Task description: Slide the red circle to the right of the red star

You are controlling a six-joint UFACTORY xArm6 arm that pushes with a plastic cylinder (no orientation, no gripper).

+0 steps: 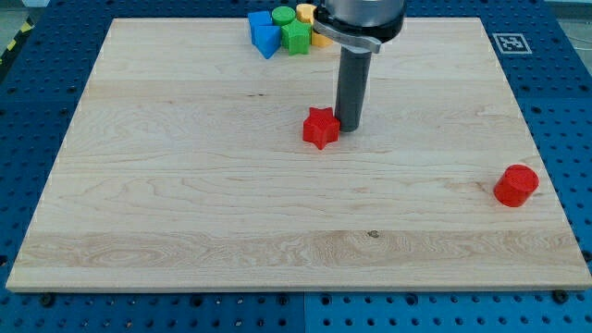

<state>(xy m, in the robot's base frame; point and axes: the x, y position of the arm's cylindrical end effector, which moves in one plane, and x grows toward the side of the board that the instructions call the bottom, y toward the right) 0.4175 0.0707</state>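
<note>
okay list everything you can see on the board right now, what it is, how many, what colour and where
red star: 1, red, board centre, touching my tip's left side
red circle: 1, red, near the view's right edge, alone
blue blocks: 2 or so, blue, top-centre cluster, shapes unclear
green blocks: 2, green, same cluster
yellow blocks: 2, yellow, cluster's right, partly hidden by the arm
board: 1, pale wood
my tip: 1, dark rod, just right of the red star
</note>
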